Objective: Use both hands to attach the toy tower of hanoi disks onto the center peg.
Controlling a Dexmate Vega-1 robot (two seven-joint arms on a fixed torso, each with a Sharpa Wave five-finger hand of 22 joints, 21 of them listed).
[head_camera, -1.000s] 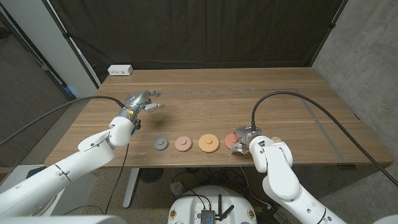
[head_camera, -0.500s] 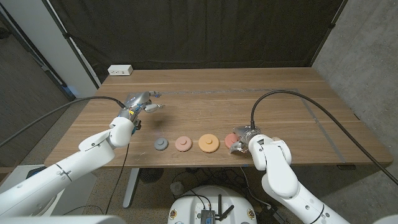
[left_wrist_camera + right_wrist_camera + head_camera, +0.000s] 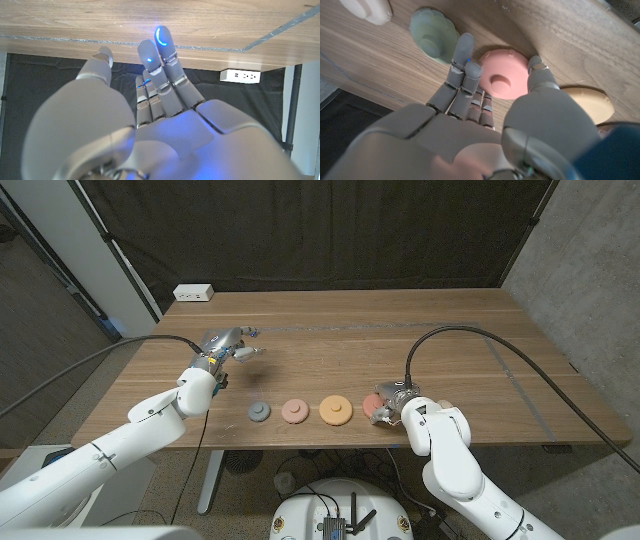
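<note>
Wooden tabletop (image 3: 330, 340) carries a row of toy disks near its front edge: a grey disk (image 3: 259, 412), then a salmon disk (image 3: 293, 411), then an orange disk (image 3: 334, 410), then a pink disk (image 3: 377, 404), and further right a green-grey disk and a pale disk. The disks lie flat and apart from each other.

The right hand (image 3: 392, 408) is just at the pink disk, coming from the front edge. In the right wrist view its fingers (image 3: 462, 65) reach over the tabletop beside the pink disk (image 3: 504, 79), and the thumb tip is at the disk's rim on the other side. The disk lies between them, but I cannot tell if the hand really grips it. A green-grey disk (image 3: 434, 34) lies just past the fingers and a tan disk (image 3: 590, 102) at the thumb's side.

The left hand (image 3: 225, 345) is well apart from the row, further back over the tabletop. Its fingers (image 3: 160, 75) are stretched out and close together, and it holds nothing.

A white power strip (image 3: 193, 293) lies at the far left corner of the tabletop
</note>
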